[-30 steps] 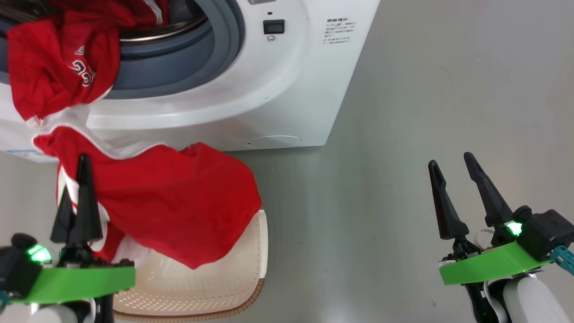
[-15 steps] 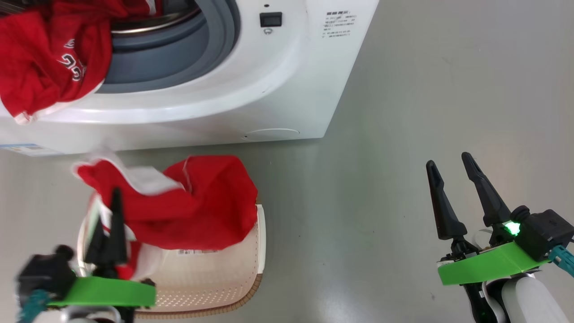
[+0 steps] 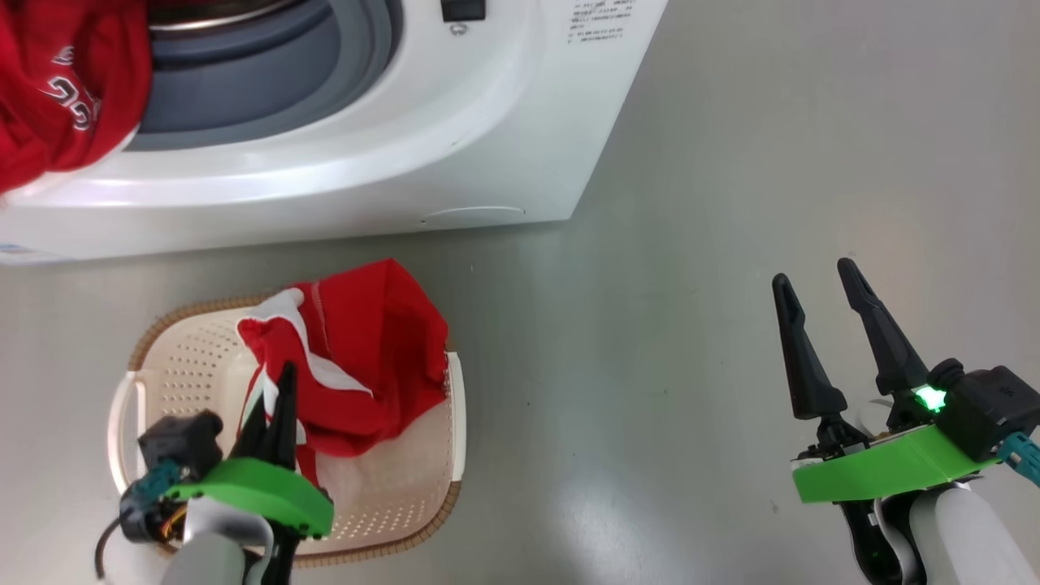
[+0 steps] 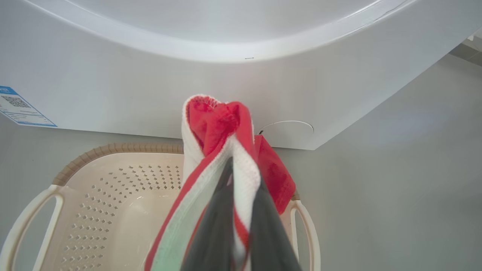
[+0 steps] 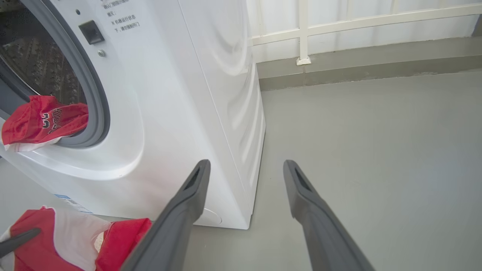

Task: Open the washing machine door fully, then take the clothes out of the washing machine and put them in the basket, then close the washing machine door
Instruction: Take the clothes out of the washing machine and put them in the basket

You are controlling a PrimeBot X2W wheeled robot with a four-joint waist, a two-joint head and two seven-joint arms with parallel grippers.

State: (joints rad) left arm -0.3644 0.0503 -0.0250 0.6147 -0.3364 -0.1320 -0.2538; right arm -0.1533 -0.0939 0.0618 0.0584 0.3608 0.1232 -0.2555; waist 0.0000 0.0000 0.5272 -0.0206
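The white washing machine [image 3: 455,122] stands open at the top left, and its door is out of view. One piece of the red clothes [image 3: 57,89] hangs over the grey-blue gasket [image 3: 244,89]; the right wrist view shows this red piece [image 5: 41,122] too. My left gripper [image 3: 280,390] is shut on a second red and white garment [image 3: 366,349], which sags into the cream basket [image 3: 162,357] on the floor. The left wrist view shows the fabric [image 4: 218,124] pinched between the fingers above the basket [image 4: 124,147]. My right gripper [image 3: 812,272] hovers open over the floor, holding nothing.
Grey floor [image 3: 731,162] stretches to the right of the washer. A small round flap [image 3: 471,215] sits low on the washer's front, just behind the basket. A white railing and wall [image 5: 339,22] stand beyond the machine. A blue-edged sticker [image 4: 19,107] marks the washer's lower left.
My left gripper has drawn the second garment clear of the washer and lowered it into the basket. The head camera has tilted down. The right gripper has stayed in place.
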